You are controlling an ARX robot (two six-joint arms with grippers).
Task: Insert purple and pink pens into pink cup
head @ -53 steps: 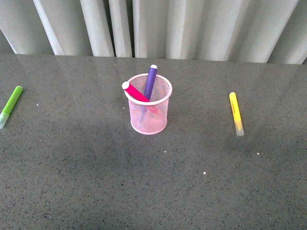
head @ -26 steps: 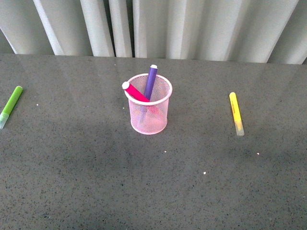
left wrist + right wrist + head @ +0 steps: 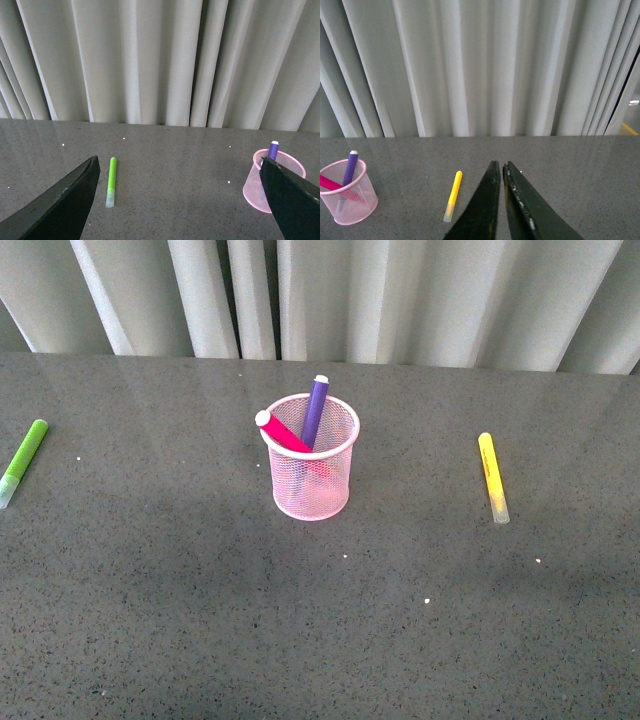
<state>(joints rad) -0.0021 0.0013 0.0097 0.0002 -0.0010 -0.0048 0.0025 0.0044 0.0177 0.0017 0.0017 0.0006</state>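
Spanning the whole scene, a speckled dark grey tabletop [image 3: 200, 620] runs back to a wall of pale pleated curtains [image 3: 400, 300], and neither arm shows in the front view. Near its middle stands the pink cup [image 3: 311, 475], a pale wire-mesh holder sitting upright with nothing touching it from outside. Both task markers are inside it: the purple pen [image 3: 314, 412] stands steeply toward the far side of the rim, while the pink pen [image 3: 280, 431] leans across to the left rim, its pale end poking just above the edge. They tilt this way, it seems, because the cup is shorter than the markers and wide enough to let them fall against its wall. By that reading the task looks finished.

The two markers that do not belong to the job lie flat and well apart from the cup, the green marker [image 3: 22, 462] far to the left and the yellow marker [image 3: 492, 477] off to the right, apparently left where they are as distractors.

Seen from the wrists, both arms are drawn back from the cup. The left hand [image 3: 182, 200] is spread wide and carries nothing. The right hand [image 3: 502, 172] has its fingers pressed nearly together, with nothing between them.
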